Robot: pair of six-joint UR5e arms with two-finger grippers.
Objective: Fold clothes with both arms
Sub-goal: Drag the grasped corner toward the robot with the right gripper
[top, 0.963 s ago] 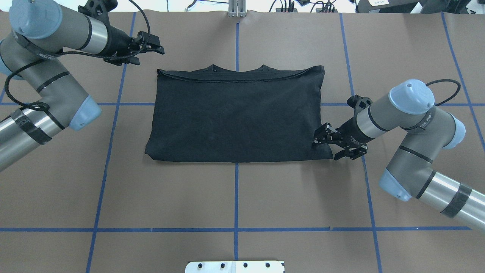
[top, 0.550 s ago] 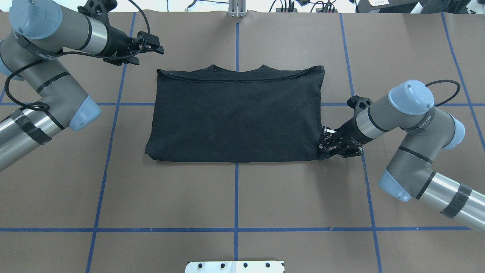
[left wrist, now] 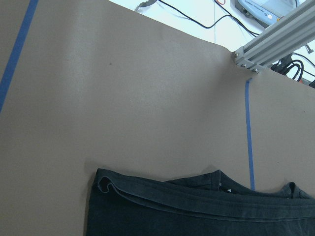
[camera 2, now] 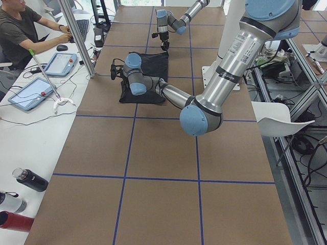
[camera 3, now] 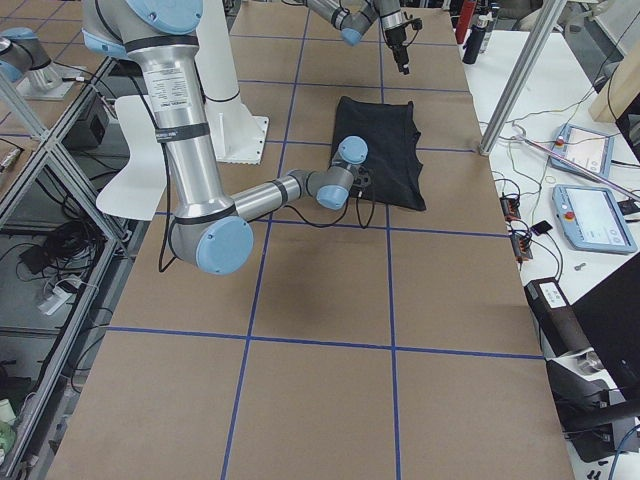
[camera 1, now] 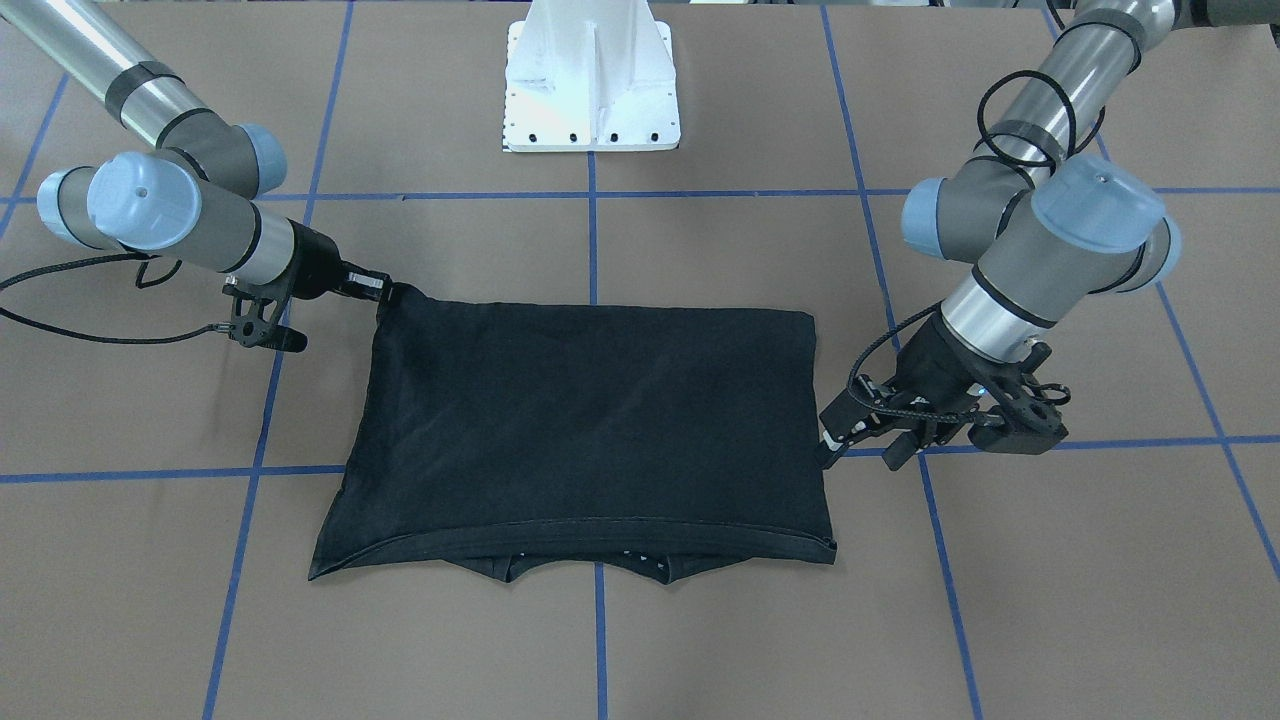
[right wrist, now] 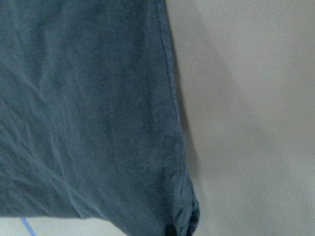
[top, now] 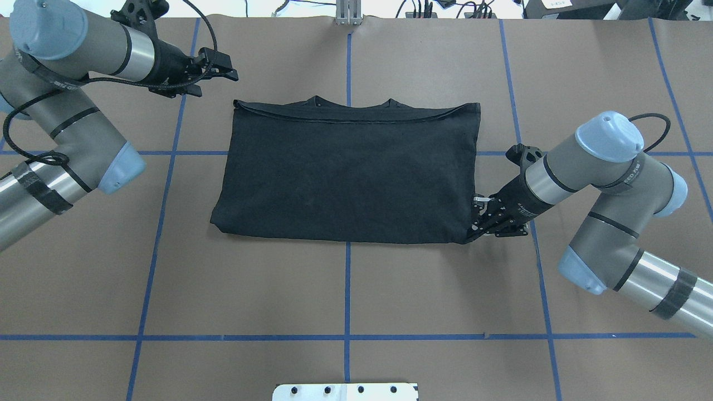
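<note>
My right gripper (top: 473, 227) is pinched on the near right corner of the T-shirt (top: 345, 172), jaws pressed together on the cloth; in the front-facing view that corner draws to a small point at the fingers. My left gripper (camera 1: 858, 440) hangs by the shirt's far left corner, apart from it in the overhead view, fingers spread and holding nothing.

The shirt lies folded into a broad rectangle across the middle of the table (top: 345, 289), plain black side up; its collar (top: 352, 103) peeks out in two small peaks at the far edge, beyond a long hem line.

The only writing I can find is small lettering on a band of each of my arms, too small to read; some white specks by the collar in the front-facing view may be print, but I cannot make them out.

My right wrist camera shows only cloth filling its left side and bare table on its right, with a dark smudge at the bottom edge that may be a fingertip; my left wrist camera shows none of my fingers, and the shirt is cut off at its lower edge. Blue tape lines (top: 347, 278) cross the brown table cover.
</note>
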